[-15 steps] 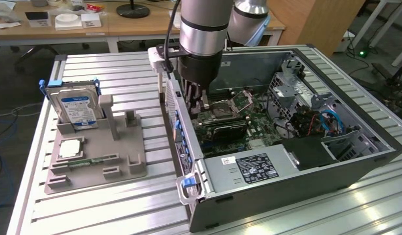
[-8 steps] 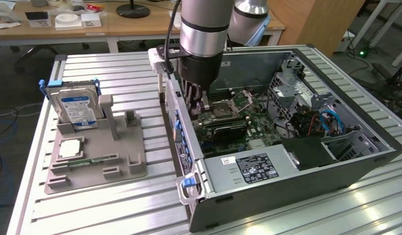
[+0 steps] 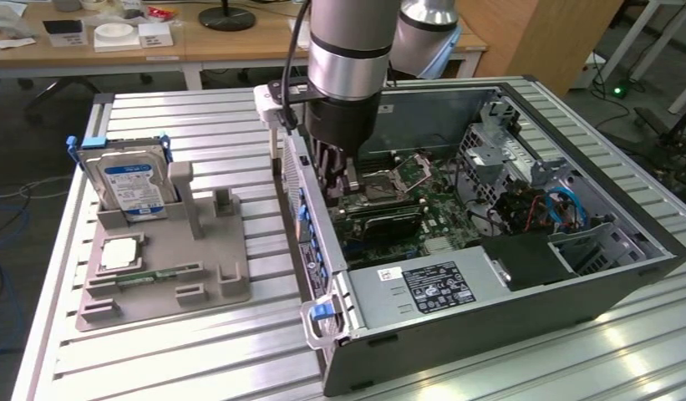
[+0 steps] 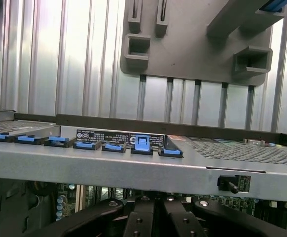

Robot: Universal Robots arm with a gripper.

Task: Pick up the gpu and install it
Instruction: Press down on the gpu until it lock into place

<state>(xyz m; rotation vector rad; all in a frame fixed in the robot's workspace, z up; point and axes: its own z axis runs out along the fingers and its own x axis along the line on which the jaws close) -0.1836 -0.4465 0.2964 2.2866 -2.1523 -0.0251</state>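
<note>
At the center bottom of the exterior view is the power supply [image 3: 432,288], in the open case [image 3: 610,276]. Just beyond it, mid-frame, a dark block lies low on the motherboard [image 3: 432,209]. I take this for the gpu [image 3: 383,225], already at its slot. The gripper [image 3: 340,194] reaches down inside the case wall, right beside the block, with its fingers drawn together. I cannot tell whether they pinch the card's edge or merely bear on it.

In the wrist view the fingers [image 4: 133,222] sit below the wall's row of blue latches [image 4: 142,144].

Seating probably calls for a straight push with the card square to the slot and its bracket against the wall.

Farther off, at the exterior view's left, the tray [image 3: 209,251] holds the hard drive [image 3: 131,184].
</note>
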